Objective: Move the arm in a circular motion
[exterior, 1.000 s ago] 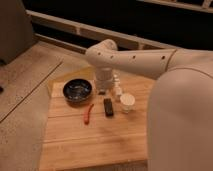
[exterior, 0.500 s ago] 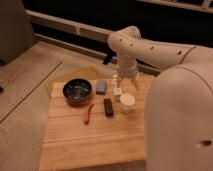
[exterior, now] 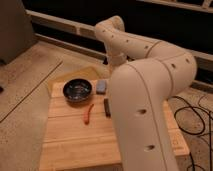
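over the wooden board (exterior: pixel 75 142): arm (exterior: pixel 150 90) arched high, near segment filling the right of the view, far link bent at an elbow up top and dropping toward the board's back edge.
gripper: hidden behind the near segment, somewhere low past the far link; open or shut not tellable.
on the board: dark bowl (exterior: pixel 77 91) at the back left, grey-blue block (exterior: pixel 102 86) just beside it, red chilli-shaped piece (exterior: pixel 89 114) and dark bar (exterior: pixel 107 107) nearer the middle, close together but apart.
floor at right: black cables (exterior: pixel 192 112) near the board's corner.
step in hand: judged to be partway round a circle in the air, with nothing to grasp.
doing it well: steady height, well above the bowl; even speed; a round path without corners; loop closed where it began.
risk: a low pass could clip bowl or block; a wide elbow swing could near the rail (exterior: pixel 60 22) behind.
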`<state>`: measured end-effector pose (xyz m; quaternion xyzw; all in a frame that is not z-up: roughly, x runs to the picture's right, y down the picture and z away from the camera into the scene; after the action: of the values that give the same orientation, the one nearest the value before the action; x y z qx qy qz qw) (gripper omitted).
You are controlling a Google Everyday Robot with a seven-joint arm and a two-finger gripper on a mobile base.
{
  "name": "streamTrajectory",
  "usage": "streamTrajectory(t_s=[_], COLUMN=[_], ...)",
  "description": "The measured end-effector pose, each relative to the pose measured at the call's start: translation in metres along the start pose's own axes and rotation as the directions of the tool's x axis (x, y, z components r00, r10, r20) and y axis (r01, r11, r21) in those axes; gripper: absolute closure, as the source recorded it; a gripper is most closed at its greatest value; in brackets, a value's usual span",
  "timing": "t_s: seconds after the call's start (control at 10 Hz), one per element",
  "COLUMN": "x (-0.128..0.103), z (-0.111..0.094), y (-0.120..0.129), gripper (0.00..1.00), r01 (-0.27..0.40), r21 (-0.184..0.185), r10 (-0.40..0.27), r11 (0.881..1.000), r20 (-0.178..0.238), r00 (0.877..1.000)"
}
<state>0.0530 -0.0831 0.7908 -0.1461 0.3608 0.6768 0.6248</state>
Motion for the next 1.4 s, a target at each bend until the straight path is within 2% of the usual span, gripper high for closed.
streamTrajectory(t_s=[0.1, 0.2, 0.4, 0.5, 0.7, 0.8, 0.9, 1.1, 1.2, 1.3, 1.4], x=[-0.004, -0.007, -0.004, 0.002, 0.021, 0.031, 0.046, 0.069, 0.081, 0.093, 0.105], z=[-0.005, -0.014, -0.029, -0.038, -0.049, -0.051, -0.052, -0.049, -0.046, -0.04, -0.033], y=[0.024, 0.057, 0.103, 0.129, 0.173, 0.187, 0.203, 0.218, 0.221, 0.222, 0.219], gripper=[0.35, 0.35, 0.35, 0.35, 0.35, 0.35, 0.35, 0.35, 0.35, 0.35, 0.35], r01=[0.047, 0.113, 0.216, 0.278, 0.385, 0.42, 0.464, 0.518, 0.536, 0.543, 0.539], r21=[-0.015, -0.037, -0.065, -0.081, -0.118, -0.133, -0.144, -0.139, -0.133, -0.133, -0.141], r10=[-0.047, -0.112, -0.212, -0.27, -0.371, -0.403, -0.444, -0.496, -0.514, -0.52, -0.517], r11=[0.999, 0.993, 0.974, 0.957, 0.915, 0.898, 0.874, 0.844, 0.833, 0.829, 0.831], r20=[0.012, 0.032, 0.068, 0.092, 0.129, 0.137, 0.149, 0.166, 0.171, 0.17, 0.164], r00=[0.999, 0.993, 0.975, 0.958, 0.92, 0.905, 0.883, 0.852, 0.841, 0.837, 0.84])
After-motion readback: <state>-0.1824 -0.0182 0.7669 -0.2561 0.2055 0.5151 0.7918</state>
